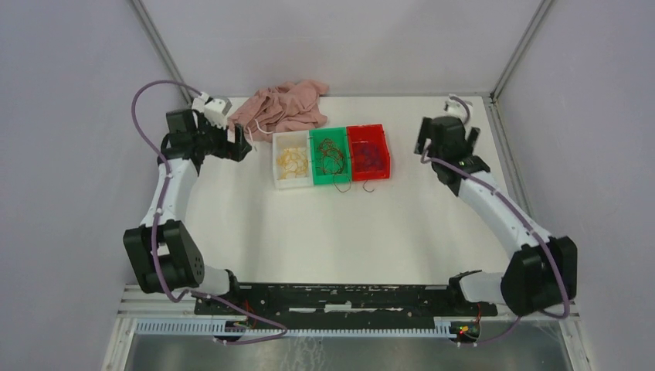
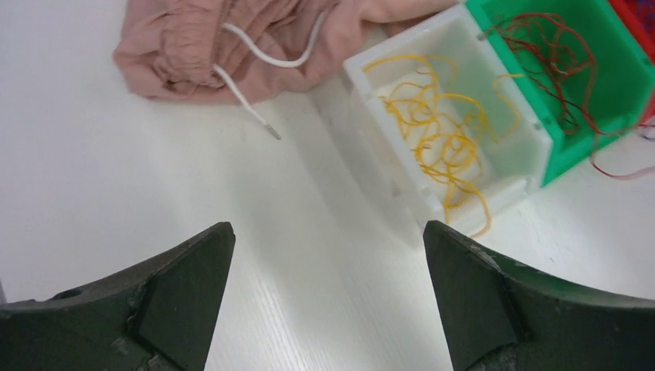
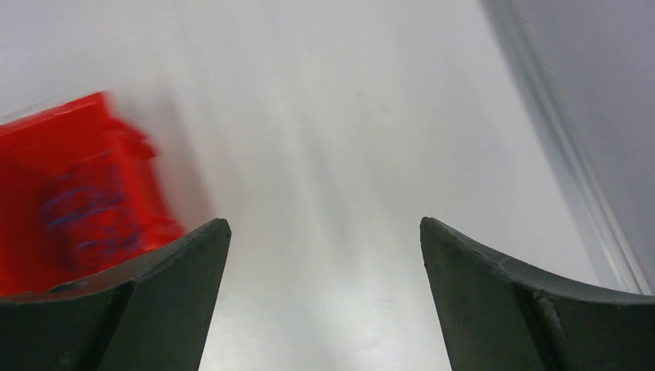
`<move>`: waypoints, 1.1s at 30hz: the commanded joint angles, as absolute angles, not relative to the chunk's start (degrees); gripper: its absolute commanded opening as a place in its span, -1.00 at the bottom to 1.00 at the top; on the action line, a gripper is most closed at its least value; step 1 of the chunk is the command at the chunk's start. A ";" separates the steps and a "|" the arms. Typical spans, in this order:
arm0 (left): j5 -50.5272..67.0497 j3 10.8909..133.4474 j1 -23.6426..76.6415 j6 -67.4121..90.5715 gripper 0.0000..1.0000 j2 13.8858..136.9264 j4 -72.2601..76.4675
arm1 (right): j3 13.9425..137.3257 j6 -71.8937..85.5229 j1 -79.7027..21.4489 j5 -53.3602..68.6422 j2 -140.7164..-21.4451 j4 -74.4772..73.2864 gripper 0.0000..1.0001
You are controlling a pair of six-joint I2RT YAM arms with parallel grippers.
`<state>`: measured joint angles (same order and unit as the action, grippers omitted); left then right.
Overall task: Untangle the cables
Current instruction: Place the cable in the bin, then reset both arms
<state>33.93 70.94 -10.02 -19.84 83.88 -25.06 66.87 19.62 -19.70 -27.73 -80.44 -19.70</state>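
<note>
The cables lie sorted in three small bins mid-table. Yellow cables [image 1: 293, 160] [image 2: 436, 135] are in the white bin [image 1: 278, 166] [image 2: 375, 116]. Red-brown cables [image 1: 332, 154] [image 2: 552, 54] are in the green bin [image 1: 316, 139] [image 2: 591, 147], with a few strands trailing over its front onto the table. Purple cables [image 1: 369, 154] [image 3: 85, 220] are in the red bin [image 1: 384, 147] [image 3: 46, 147], which is blurred in the right wrist view. My left gripper [image 1: 246, 145] [image 2: 328, 228] is open and empty, left of the white bin. My right gripper [image 1: 423, 147] [image 3: 324, 224] is open and empty, right of the red bin.
A crumpled pink garment [image 1: 282, 107] [image 2: 193, 46] with a white drawstring [image 2: 259, 58] lies behind the bins at the back of the table. Grey walls with metal posts [image 1: 514, 50] enclose the table on three sides.
</note>
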 commanded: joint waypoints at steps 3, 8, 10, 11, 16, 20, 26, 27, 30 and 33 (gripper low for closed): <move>23.48 52.49 -11.25 -8.35 0.99 78.25 1.37 | 39.75 19.27 -11.09 -47.85 -66.77 6.08 0.99; 24.13 41.92 -11.27 -6.39 0.99 78.71 15.08 | 34.87 20.49 -6.60 -52.09 -69.74 8.76 0.99; 24.44 37.12 -11.27 -5.56 0.99 78.51 22.04 | 32.59 19.80 -5.86 -51.40 -71.50 12.47 0.99; 24.59 34.83 -11.30 -5.21 0.99 78.54 26.66 | 31.11 19.11 -5.62 -50.39 -72.22 14.56 0.99; 27.13 28.08 -11.28 -2.75 0.98 79.92 35.43 | 24.69 18.08 -5.21 -46.07 -75.37 27.26 0.99; 29.49 21.41 -11.24 -0.43 0.99 80.24 47.09 | 24.03 15.06 -5.04 -41.47 -78.48 34.14 0.99; 28.46 10.24 -10.64 3.13 0.98 84.56 74.05 | 22.83 11.81 -5.02 -36.05 -81.46 40.03 0.99; 27.67 9.36 -10.45 3.20 0.98 84.50 76.04 | 22.40 11.18 -5.04 -34.91 -81.37 40.92 0.99; 19.80 4.84 -6.81 0.58 0.99 83.06 81.43 | 18.14 8.83 -5.06 -29.82 -80.49 48.53 0.99; 15.65 5.34 -4.87 -0.69 0.99 85.98 81.15 | 16.74 5.72 -5.16 -22.36 -82.29 52.59 0.99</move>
<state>22.81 5.30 -7.11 -0.25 83.94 69.10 18.61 10.50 -5.19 -32.38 -81.32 42.02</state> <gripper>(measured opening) 0.993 0.996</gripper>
